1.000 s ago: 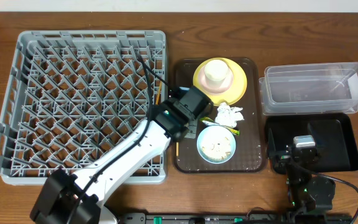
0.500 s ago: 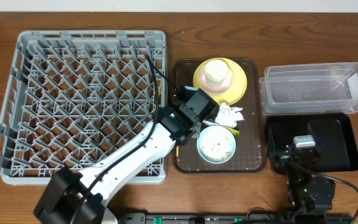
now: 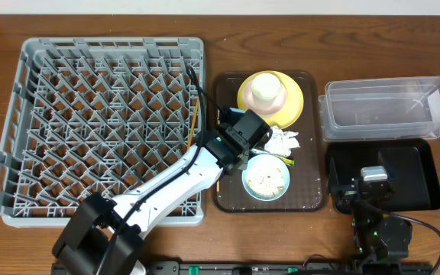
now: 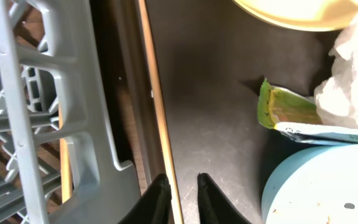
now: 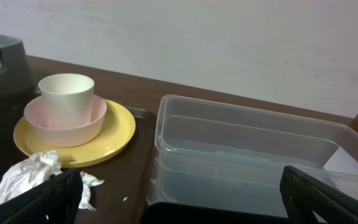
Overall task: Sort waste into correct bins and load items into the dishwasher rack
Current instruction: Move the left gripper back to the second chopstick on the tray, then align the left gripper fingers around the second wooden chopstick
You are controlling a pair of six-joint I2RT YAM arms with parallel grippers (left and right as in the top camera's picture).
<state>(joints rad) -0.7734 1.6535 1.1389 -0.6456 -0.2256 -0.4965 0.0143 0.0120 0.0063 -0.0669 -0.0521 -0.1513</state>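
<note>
A thin wooden chopstick [image 4: 157,106] lies flat between my left pincer's [image 4: 182,178] tips, beside the grey rack [image 4: 86,130]. The blue bowl [image 4: 316,186] holds white crumbs [image 3: 266,180]. The crumpled tissue [image 3: 283,140] and green wrapper [image 4: 288,109] lie just beside it.

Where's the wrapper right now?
In the left wrist view, the wrapper lies on the right side of the brown tray, between the crumpled tissue and the light blue bowl.

Bare tray floor [image 4: 210,106] seemingly leaves passage between rack wall [image 4: 86,124] and blue bowl [image 4: 328,186].
</note>
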